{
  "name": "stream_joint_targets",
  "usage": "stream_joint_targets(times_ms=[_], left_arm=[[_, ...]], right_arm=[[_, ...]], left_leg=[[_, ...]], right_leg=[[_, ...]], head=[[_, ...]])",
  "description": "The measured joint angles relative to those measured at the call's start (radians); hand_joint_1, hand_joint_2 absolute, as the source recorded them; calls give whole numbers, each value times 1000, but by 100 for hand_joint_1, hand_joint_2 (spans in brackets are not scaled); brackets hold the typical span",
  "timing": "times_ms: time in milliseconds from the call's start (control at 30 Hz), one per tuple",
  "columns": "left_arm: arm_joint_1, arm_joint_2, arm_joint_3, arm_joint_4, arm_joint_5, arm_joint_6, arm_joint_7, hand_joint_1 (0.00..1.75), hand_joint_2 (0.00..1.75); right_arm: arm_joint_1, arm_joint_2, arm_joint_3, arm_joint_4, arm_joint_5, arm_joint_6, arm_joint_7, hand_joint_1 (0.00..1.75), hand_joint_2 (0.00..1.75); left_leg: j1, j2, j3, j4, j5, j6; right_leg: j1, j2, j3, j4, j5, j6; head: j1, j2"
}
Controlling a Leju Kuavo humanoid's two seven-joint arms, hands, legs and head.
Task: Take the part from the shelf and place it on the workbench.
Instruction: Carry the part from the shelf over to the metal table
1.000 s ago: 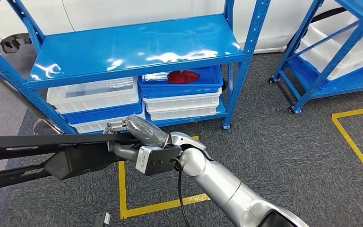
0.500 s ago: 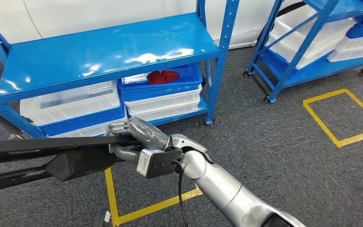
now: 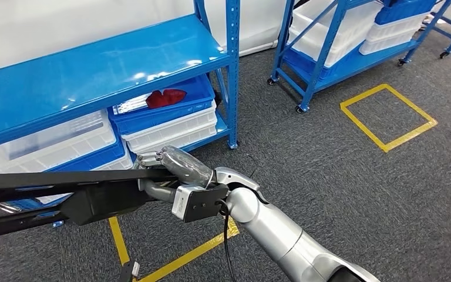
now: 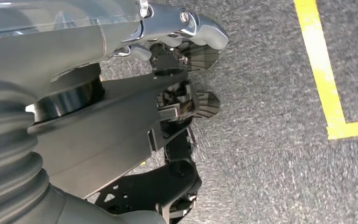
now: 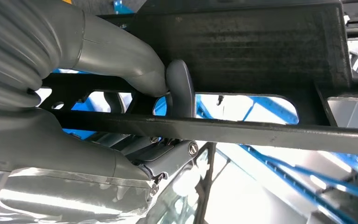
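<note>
The right robot hand (image 3: 173, 170) grips a long, flat, matte-black part (image 3: 64, 197) with cutouts, above coarse grey carpet (image 3: 340, 176). Whether the left robot hand (image 4: 168, 56) grasps anything, I cannot tell.

Long black part (image 3: 47, 194) gripped by right robot hand (image 3: 173, 170).
</note>
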Motion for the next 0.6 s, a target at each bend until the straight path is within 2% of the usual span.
stream_joint_targets(times_ms=[67,100,133,167,200,233,300,333,367,433,467,500,567,600], left_arm=[[5,1,0,0,4,0,-3,0,175],[8,2,1,0,6,0,-5,0,175],[11,2,1,0,8,0,-6,0,175],[13,2,1,0,8,0,-7,0,175],[15,2,1,0,9,0,-8,0,175],[15,2,1,0,10,0,-9,0,175],[16,2,2,0,11,0,-11,0,175],[17,2,3,0,11,0,-11,0,175],[18,2,3,0,12,0,-12,0,175],[17,2,4,0,14,0,-13,0,175],[17,1,4,0,16,0,-14,0,175],[16,1,4,0,17,0,-15,0,175],[17,1,4,0,18,0,-17,0,175],[18,1,5,0,18,1,-17,0,175]], right_arm=[[-3,5,1,1,-2,5,-4,175,175],[-3,8,1,3,-4,8,-6,175,175],[-3,9,2,5,-5,11,-8,175,175],[-4,9,3,7,-6,13,-9,175,175],[-5,9,4,9,-6,14,-10,175,175],[-6,10,4,11,-7,14,-11,175,175],[-11,13,6,12,-7,14,-13,175,175],[-14,16,6,12,-8,14,-14,175,175],[-16,18,7,12,-8,14,-14,175,175],[-18,20,8,13,-9,13,-14,175,175],[-19,19,8,13,-9,13,-14,175,175],[-21,19,8,13,-9,13,-14,175,175],[-26,19,10,13,-9,12,-14,175,175],[-27,19,11,14,-9,12,-14,175,175]], left_leg=[[4,-49,-49,118,-68,-8],[5,-58,-79,188,-97,-10],[6,-61,-101,237,-110,-11],[6,-62,-106,249,-102,-11],[7,-64,-94,221,-76,-10],[8,-73,-65,158,-37,-8],[13,-121,-6,25,18,-1],[15,-141,12,-16,27,2],[14,-153,18,-32,26,5],[15,-137,20,-42,29,15],[16,-125,21,-48,33,22],[17,-111,23,-53,37,30],[13,-82,23,-59,41,41],[10,-67,22,-59,41,43]], right_leg=[[-3,23,-2,-1,4,-6],[-2,36,-3,-1,5,-7],[-2,49,-4,0,6,-7],[-2,62,-4,0,7,-7],[-2,76,-3,1,8,-6],[-2,89,-3,1,9,-4],[-3,114,-5,2,12,3],[-4,125,-9,3,15,9],[-6,136,-15,3,19,16],[-9,154,-24,1,26,31],[-6,144,-28,6,21,36],[-4,122,-40,29,5,40],[0,63,-90,139,-58,43],[-1,46,-123,210,-90,44]], head=[[-1,0],[-1,0],[0,0],[0,0],[0,0],[0,0],[0,0],[0,0],[0,0],[0,0],[2,0],[4,0],[9,0],[10,0]])
